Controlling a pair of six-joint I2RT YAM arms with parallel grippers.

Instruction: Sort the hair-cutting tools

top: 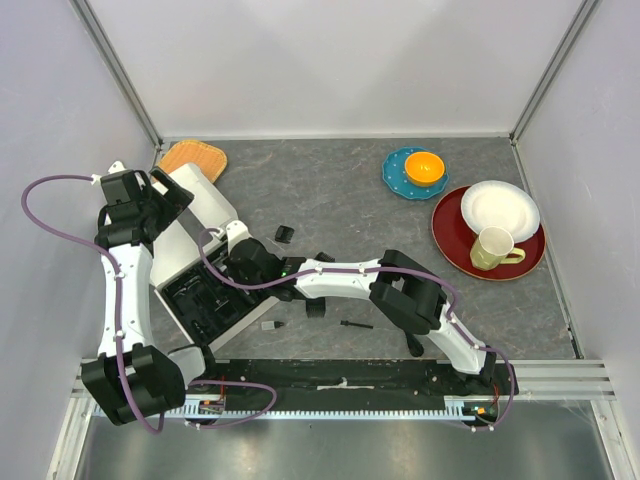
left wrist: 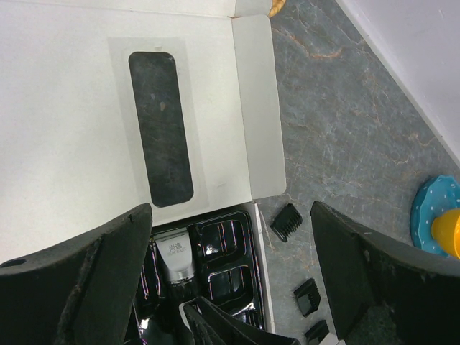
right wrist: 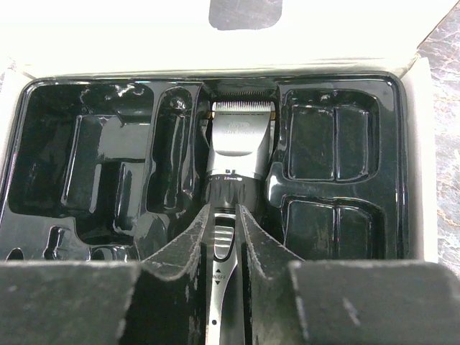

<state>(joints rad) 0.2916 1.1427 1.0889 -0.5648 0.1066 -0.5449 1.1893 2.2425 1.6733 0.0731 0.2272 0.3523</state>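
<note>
The black-and-silver clipper (right wrist: 241, 151) lies blade-up in the middle slot of the black moulded tray (right wrist: 108, 144), and it also shows as the clipper (left wrist: 175, 259) in the left wrist view. My right gripper (right wrist: 226, 215) sits right over its handle, jaws a narrow gap apart, the silver switch strip showing between them. Whether they pinch it I cannot tell. My left gripper (left wrist: 231, 215) hangs wide open above the box, holding nothing. Black comb guards (left wrist: 287, 221) (left wrist: 307, 296) lie on the table right of the tray. A thin brush (top: 355, 324) and a small bit (top: 272, 325) lie near the front.
The white box lid (left wrist: 72, 108) lies open behind the tray. A woven mat (top: 193, 158) is at the back left. A teal plate (top: 400, 180) with an orange bowl, a red plate (top: 450, 240) with a white plate and a cup (top: 495, 248) stand at the right.
</note>
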